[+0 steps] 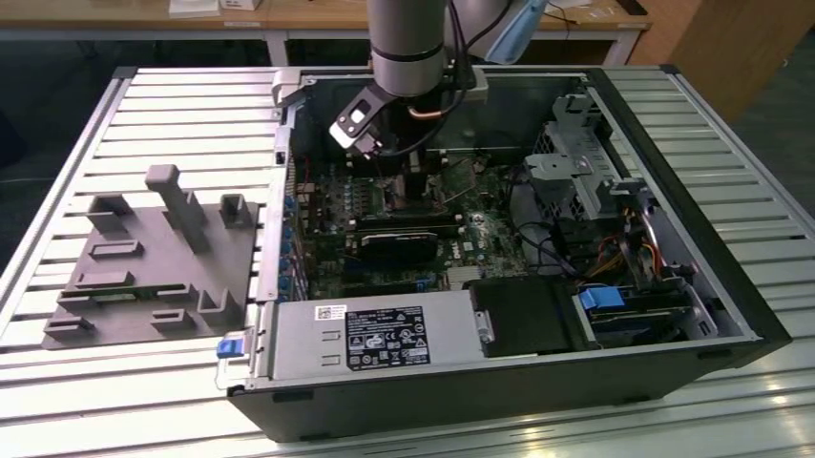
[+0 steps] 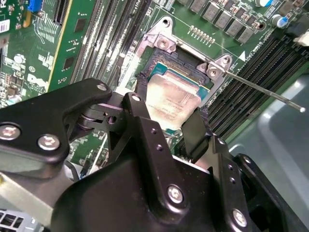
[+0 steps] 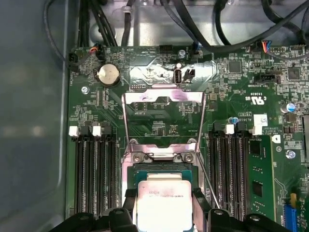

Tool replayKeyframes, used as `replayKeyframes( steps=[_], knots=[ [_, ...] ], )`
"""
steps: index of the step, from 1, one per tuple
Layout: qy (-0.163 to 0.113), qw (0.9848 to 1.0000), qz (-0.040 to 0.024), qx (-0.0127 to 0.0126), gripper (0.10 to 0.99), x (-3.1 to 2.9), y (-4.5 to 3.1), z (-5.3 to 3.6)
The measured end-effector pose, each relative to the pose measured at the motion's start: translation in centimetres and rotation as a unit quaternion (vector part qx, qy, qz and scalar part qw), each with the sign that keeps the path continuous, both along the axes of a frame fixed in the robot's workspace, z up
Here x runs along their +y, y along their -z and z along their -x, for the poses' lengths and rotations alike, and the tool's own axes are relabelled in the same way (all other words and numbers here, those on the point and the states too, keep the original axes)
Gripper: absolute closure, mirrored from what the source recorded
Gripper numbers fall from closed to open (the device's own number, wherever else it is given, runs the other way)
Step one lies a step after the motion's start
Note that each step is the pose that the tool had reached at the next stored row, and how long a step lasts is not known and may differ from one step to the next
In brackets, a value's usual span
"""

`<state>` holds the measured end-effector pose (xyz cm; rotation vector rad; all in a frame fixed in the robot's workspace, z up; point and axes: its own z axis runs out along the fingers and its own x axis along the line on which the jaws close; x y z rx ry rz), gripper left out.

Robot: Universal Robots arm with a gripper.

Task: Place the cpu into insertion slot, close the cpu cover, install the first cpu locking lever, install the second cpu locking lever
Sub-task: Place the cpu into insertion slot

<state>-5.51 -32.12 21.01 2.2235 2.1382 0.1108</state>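
Black hand (image 2: 166, 115) gripping cpu (image 2: 174, 96) (dull silver) over insertion slot (image 2: 179, 64), green board (image 3: 96, 108), slatted metal table (image 1: 166, 105), wooden desk (image 1: 324, 14) behind.

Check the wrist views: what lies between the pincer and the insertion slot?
The cpu: in both wrist views the pincer grips its sides, over the insertion slot. Whether it is seated I cannot tell.

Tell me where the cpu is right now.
In both wrist views the cpu is gripped between the gripper's fingers, right over the insertion slot, with the open cpu cover beyond it and memory slots on either side.
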Motion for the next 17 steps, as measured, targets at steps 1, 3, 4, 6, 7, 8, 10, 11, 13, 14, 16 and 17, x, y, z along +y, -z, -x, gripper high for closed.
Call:
replayKeyframes(
  steps=[1,3,4,6,7,8,10,11,13,14,16,17],
  knots=[
    [0.002,1.0,-0.0001,0.0,0.553,-0.03,0.03,0.0],
    [0.006,1.0,0.0,0.0,0.553,-0.14,0.09,0.0],
    [0.007,1.0,0.0,0.0,0.553,-0.19,0.11,0.0],
    [0.008,1.0,-0.0002,-0.0001,0.553,-0.25,0.2,-0.01],
    [0.008,1.0,-0.0001,-0.0001,0.553,-0.26,0.27,0.0],
    [0.008,1.0,-0.0001,-0.0001,0.553,-0.26,0.34,0.0],
    [0.005,1.0,0.0,-0.0001,0.553,-0.26,0.47,-0.01],
    [0.004,1.0,-0.0001,-0.0001,0.553,-0.26,0.55,-0.01],
    [0.002,1.0,0.0,0.0,0.553,-0.26,0.69,-0.01],
    [0.002,1.0,-0.0001,-0.0001,0.553,-0.26,0.75,-0.01],
    [0.002,1.0,-0.0001,0.0,0.553,-0.26,0.83,-0.02],
    [0.002,1.0,-0.0001,0.0,0.553,-0.26,0.9,-0.02]
  ],
)
